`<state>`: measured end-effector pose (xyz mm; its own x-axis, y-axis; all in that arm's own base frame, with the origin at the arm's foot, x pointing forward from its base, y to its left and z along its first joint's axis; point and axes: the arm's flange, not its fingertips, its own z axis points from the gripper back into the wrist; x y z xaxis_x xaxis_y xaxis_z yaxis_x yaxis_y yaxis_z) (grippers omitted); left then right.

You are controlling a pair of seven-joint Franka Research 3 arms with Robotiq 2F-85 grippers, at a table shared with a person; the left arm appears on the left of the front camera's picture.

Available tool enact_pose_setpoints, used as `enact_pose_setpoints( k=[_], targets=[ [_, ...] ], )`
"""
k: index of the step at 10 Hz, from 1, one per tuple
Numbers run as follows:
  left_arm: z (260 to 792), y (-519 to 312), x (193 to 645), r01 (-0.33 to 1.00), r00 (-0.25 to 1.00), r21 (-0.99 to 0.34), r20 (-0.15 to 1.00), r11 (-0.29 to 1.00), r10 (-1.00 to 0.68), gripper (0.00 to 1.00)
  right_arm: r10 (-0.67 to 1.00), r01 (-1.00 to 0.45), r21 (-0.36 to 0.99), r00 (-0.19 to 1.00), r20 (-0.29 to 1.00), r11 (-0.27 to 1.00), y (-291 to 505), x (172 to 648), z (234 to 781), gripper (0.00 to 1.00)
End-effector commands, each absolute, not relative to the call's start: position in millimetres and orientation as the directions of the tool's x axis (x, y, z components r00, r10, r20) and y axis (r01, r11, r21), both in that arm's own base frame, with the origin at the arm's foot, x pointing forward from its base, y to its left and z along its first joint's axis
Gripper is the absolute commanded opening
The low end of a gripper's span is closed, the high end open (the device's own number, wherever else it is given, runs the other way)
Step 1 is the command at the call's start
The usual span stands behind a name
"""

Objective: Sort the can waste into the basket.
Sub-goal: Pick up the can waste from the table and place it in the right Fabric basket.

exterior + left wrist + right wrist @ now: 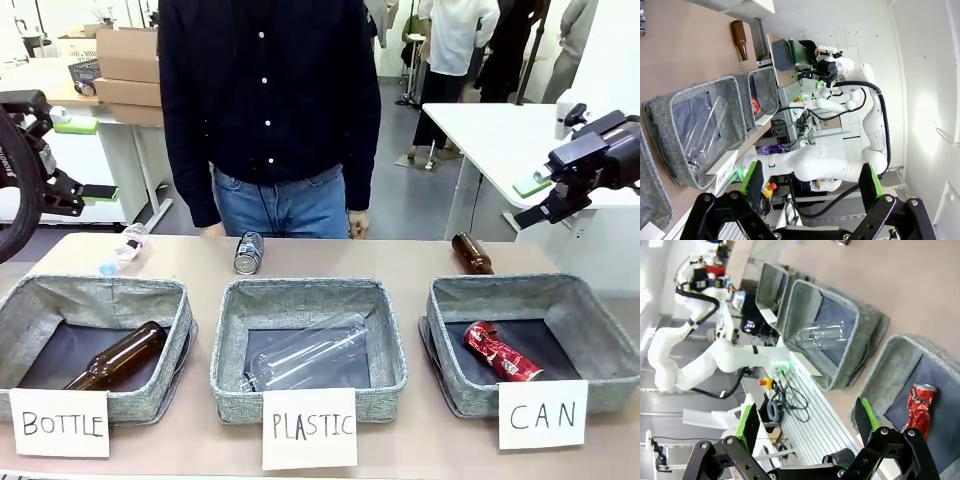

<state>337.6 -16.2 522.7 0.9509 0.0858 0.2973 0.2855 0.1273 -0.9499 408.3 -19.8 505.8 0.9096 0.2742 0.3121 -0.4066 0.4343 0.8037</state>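
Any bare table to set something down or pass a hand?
Widest: far strip between the blue can and the loose brown bottle. Smaller: between the clear bottle and that can. Crowded: baskets close together, signs along the near edge.

Three handwritten signs, one for each basket.
White paper sheets stood along the near edge of the table, each lettered in black marker capitals: the "BOTTLE" sign (60, 423) in front of the left basket (100, 287), the "PLASTIC" sign (309, 428) in front of the middle basket (300, 288), and the "CAN" sign (542, 414) in front of the right basket (530, 283). Markings on the red can (500, 351) lying in that right basket were too small to read.
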Motion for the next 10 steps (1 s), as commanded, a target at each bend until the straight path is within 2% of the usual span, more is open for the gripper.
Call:
enact_pose_setpoints(
  k=[1,8,9,10],
  targets=[
    [523.5,-17.9,338.7,0.308,0.944,-0.946,0.317,0.100,0.091,1.00,0.277,-0.418,0.795,0.905,0.322,0.440,-22.2,410.6,509.4,1.00],
    [522.7,-16.2,337.6,0.286,0.951,-0.950,0.297,0.127,0.086,1.00,0.277,-0.418,0.795,0.905,0.322,0.440,-22.2,410.6,509.4,1.00],
    [541.6,-15.0,312.8,0.396,0.887,-0.842,0.453,0.366,0.084,1.00,0.277,-0.418,0.795,0.905,0.322,0.440,-22.2,410.6,509.4,1.00],
    [545.7,-33.6,330.0,0.295,0.873,-0.668,0.479,0.683,0.093,1.00,0.277,-0.418,0.795,0.905,0.322,0.440,-22.2,410.6,509.4,1.00]
  ],
)
